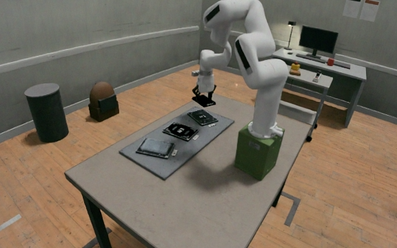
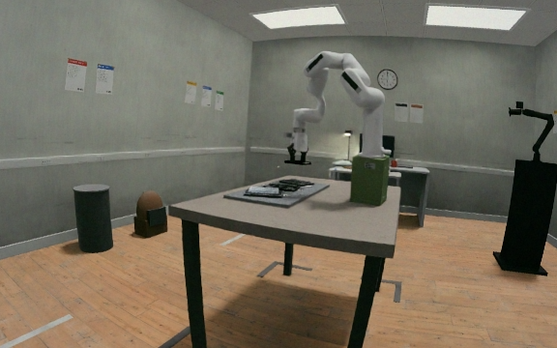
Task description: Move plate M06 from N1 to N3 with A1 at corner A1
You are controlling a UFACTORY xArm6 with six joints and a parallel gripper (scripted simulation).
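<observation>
My gripper is shut on a dark plate, which I take to be plate M06, and holds it level in the air above the far end of the grey deck. It also shows in the exterior view, well above the table. Under it, the far nest is dark with a small pale mark. The middle nest is a dark frame with pale marks. The near nest holds a greyish plate, lying flat. The labels and signs are too small to read.
Small white signs lie on the deck beside each nest. The arm's green base block stands on the table to the right of the deck. A desk with a monitor stands behind the table.
</observation>
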